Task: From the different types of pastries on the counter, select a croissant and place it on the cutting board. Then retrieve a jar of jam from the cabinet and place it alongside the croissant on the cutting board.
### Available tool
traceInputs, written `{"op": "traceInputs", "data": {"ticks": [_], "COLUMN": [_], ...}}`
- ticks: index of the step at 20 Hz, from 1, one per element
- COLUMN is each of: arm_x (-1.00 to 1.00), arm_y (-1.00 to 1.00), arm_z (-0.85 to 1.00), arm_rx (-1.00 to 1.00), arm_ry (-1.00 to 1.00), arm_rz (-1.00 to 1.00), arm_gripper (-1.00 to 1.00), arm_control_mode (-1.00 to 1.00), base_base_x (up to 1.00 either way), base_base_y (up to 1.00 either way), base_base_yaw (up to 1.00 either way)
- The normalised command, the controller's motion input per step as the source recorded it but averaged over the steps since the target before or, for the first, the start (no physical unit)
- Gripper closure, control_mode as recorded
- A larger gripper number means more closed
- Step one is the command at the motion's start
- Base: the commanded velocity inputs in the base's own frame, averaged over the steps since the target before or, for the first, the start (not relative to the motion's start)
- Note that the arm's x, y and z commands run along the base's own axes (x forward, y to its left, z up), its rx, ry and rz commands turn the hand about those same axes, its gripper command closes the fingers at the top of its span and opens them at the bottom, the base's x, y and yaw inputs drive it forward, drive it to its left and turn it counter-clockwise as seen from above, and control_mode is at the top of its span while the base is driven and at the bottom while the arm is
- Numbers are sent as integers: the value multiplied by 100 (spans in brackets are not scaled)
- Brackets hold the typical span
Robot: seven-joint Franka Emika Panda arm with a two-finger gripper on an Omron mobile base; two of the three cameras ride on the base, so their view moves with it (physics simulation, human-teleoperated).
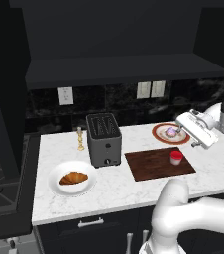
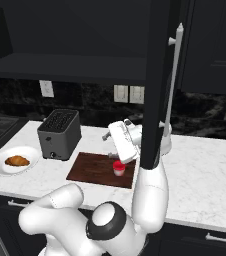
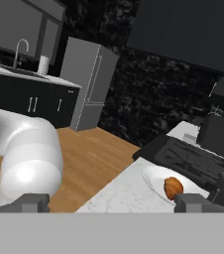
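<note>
Counter (image 1: 134, 191) bears cutting board (image 1: 153, 166), toaster (image 1: 104, 140), white plate (image 1: 59, 187), orange-rimmed plate (image 1: 159, 135), candlestick (image 1: 80, 139).

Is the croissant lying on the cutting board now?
No, the croissant lies on a white plate, left of the toaster.

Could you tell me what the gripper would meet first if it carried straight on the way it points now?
Probably nothing close: the gripper points sideways along the counter, and the croissant on its white plate lies just right of that line. Depth is unclear.

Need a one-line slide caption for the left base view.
Jam jar on cutting board; croissant on white plate.
</note>
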Motion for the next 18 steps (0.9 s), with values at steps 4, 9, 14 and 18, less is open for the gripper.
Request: {"op": "traceInputs", "data": {"ticks": [4,9,14,18], "arm_x": [-4,-16,-29,-35], "arm_y": [69,57,49,41], "arm_z": [20,27,29,34], "arm_rx": [-12,-11,-10,-8], "arm_ry": [-5,-11,-14,-18], "arm_rz": [0,0,0,0], "arm_gripper": [-100,-100,-100,-100], "arm_control_mode": [-100,-100,-100,-100], "base_base_x": [0,0,0,0], "base_base_y": [0,0,0,0], "base_base_yaw": [0,0,0,0]}}
